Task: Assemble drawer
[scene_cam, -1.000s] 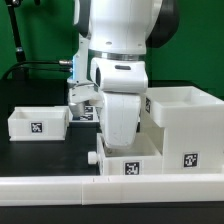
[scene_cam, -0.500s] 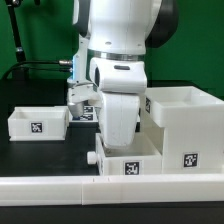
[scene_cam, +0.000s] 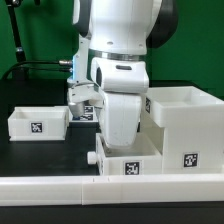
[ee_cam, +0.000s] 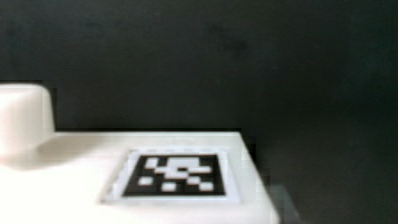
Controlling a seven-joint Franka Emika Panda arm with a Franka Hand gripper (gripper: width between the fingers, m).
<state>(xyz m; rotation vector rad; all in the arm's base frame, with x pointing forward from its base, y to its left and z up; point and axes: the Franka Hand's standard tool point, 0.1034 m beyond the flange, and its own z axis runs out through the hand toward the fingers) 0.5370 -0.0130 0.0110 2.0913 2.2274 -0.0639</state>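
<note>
A black desk (scene_cam: 40, 155) carried a low white wall (scene_cam: 50, 186) along its near edge. A green backdrop (scene_cam: 40, 30) hung far behind, and a black cable (scene_cam: 40, 66) ran before it at the exterior view's left.

Exterior view: bright, even light from above. The tall white plastic box housing (scene_cam: 185, 125) is nearly washed out on top, with soft grey shading on its side faces. Wrist view: dimmer and soft-focused. The black-and-white square tag (ee_cam: 178, 173) has blurred edges, and the matte black tabletop (ee_cam: 214, 60) looks grainy, without glare.
</note>
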